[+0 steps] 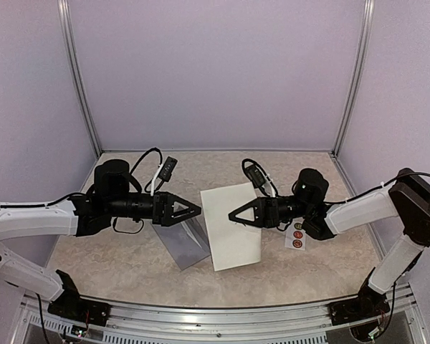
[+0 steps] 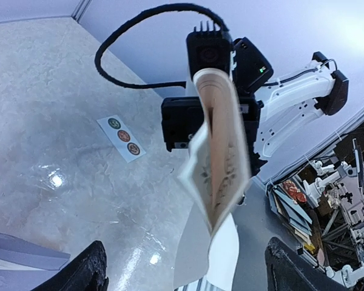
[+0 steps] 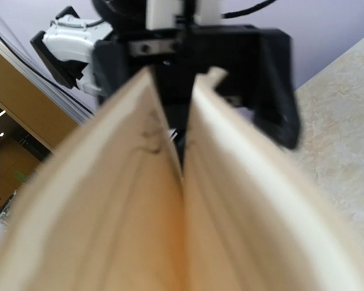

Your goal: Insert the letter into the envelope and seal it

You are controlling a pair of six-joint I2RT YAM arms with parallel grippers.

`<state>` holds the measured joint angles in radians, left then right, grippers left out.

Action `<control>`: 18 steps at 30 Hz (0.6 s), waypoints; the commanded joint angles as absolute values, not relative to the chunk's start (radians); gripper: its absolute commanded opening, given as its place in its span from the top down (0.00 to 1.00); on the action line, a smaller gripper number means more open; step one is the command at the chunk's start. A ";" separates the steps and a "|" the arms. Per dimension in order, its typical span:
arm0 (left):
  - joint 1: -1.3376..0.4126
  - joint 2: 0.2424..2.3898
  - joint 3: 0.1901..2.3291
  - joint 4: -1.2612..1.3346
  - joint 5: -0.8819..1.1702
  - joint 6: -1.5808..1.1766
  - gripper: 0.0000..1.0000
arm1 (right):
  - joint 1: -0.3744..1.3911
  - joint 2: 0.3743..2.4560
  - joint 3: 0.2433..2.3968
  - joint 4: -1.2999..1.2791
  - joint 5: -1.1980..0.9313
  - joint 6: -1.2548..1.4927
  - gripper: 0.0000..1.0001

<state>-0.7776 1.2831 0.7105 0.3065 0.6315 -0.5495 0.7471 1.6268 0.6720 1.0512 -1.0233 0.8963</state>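
Pale lilac walls [image 1: 215, 72] on three sides, with thin metal posts in the corners. Glossy beige worktop [image 1: 115, 265], marble-patterned, with bare room toward the back wall and along the near edge. At centre, the white letter [image 1: 236, 240]: a folded sheet with crisp edges and a faint ornamental print showing through in the left wrist view, too pale to read, pinched in the closed right hand [image 1: 233, 214] and hanging on edge there. Just left of it, flat on the worktop beneath the left arm's tip, the grey-blue envelope [image 1: 183, 247], matte paper, its right edge only seeming to meet the letter's left edge from above; the letter is held well clear of it. Left hand [image 1: 195, 210] spread wide, gripping nothing, pointed at the letter's fold with black fingers [image 2: 91, 270] clear of the paper on both sides. Beside the right wrist, a small white sticker strip [image 1: 297, 237] carrying three round stickers, green, orange-red and dark, their print too small to read.
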 commanded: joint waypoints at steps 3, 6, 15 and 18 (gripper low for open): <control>-0.804 1.249 0.697 0.426 0.656 -0.587 0.10 | 0.757 1.612 0.675 1.078 -1.024 0.897 1.00; -0.831 1.294 0.728 0.411 0.650 -0.574 0.08 | 0.758 1.607 0.676 1.072 -1.030 0.895 1.00; -0.890 1.423 0.796 0.495 0.655 -0.616 0.63 | 0.758 1.580 0.674 1.004 -1.025 0.854 1.00; -0.889 1.435 0.769 0.543 0.620 -0.646 1.00 | 0.757 1.559 0.662 0.989 -1.014 0.850 0.90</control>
